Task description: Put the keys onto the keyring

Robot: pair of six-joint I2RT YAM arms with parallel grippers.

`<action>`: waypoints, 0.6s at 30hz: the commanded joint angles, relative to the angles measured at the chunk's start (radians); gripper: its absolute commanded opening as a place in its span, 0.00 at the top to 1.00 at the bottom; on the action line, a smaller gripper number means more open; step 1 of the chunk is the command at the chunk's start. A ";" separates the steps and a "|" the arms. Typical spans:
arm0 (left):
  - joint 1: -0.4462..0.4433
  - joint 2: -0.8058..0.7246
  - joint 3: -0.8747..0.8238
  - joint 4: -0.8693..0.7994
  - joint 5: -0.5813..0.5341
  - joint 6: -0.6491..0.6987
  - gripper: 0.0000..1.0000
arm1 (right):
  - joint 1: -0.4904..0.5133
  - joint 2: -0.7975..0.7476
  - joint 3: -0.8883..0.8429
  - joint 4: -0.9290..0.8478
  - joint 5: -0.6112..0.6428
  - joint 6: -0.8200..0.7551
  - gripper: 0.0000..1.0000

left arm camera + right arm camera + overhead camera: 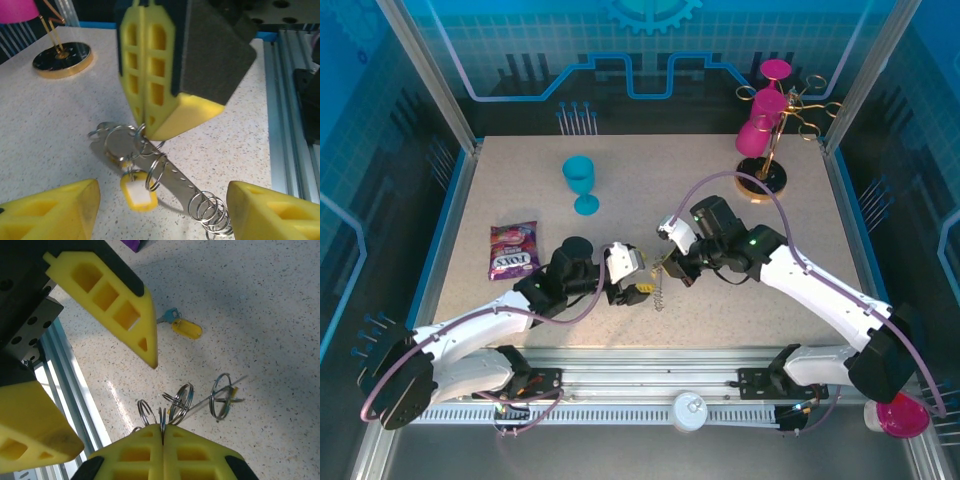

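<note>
The keyring [660, 288] hangs in the air near the table's [650, 190] front edge between both grippers, with open tabletop behind. Left wrist view: its rings [122, 142] are pinched in the right gripper's [145, 132] closed fingers, the left gripper's [162, 187] fingers spread either side. Right wrist view: a light blue key [186, 328] lies apart on bare table.

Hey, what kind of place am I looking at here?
Most likely a robot test or demo cell, not a home: a speckled table edged by aluminium rails, blue circuit-and-gear printed walls, and a left arm and right arm bolted at the near edge.
</note>
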State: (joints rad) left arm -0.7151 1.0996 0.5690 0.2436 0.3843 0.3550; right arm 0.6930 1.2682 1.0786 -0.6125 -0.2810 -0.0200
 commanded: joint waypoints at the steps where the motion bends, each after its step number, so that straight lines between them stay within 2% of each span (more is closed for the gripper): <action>1: 0.006 0.020 0.006 0.035 0.082 0.042 0.36 | 0.016 -0.020 0.021 0.003 -0.014 -0.008 1.00; 18: 0.004 0.059 -0.003 0.041 0.127 0.052 0.46 | 0.024 -0.005 0.036 0.038 0.019 0.048 1.00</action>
State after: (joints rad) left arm -0.7155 1.1522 0.5690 0.2607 0.4599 0.3775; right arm 0.7021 1.2682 1.0805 -0.6079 -0.2687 0.0082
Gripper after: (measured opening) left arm 0.541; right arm 0.056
